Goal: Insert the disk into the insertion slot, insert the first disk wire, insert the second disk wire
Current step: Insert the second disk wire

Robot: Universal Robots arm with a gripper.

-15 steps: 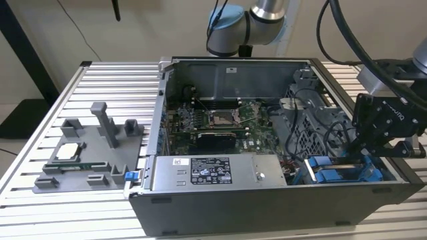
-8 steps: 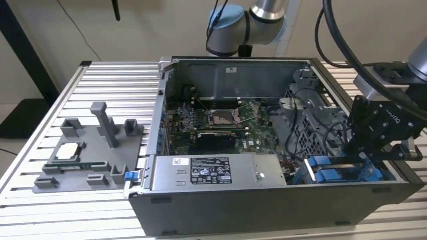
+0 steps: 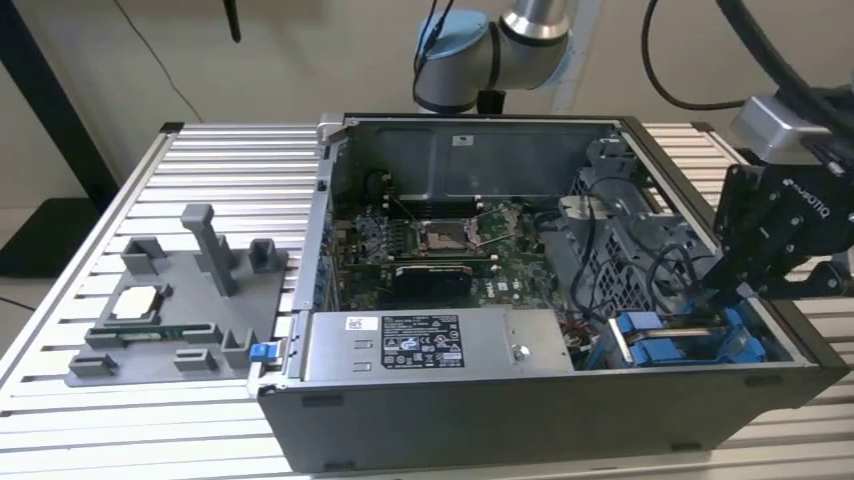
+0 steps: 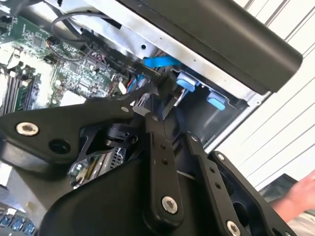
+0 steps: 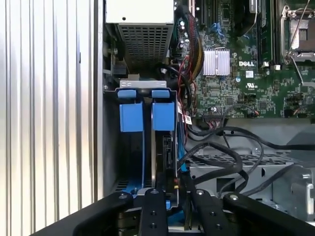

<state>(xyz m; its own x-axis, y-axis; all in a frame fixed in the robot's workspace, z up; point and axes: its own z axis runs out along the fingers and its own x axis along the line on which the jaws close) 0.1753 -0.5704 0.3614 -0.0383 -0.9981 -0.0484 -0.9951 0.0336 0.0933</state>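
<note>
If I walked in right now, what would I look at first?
Probably the big open computer case in the middle of the ribbed metal table, with its green motherboard showing inside. Next come the bright blue tabs of the insertion slot, in the case's corner at the exterior view's lower right. The black tool hangs right over them.

looks like a robotics lab bench. open pc case (image 3: 534,425) sits on a slotted aluminium table (image 3: 227,160), grey parts jig (image 3: 176,268) beside it, robot arm (image 3: 514,60) overhead.
</note>
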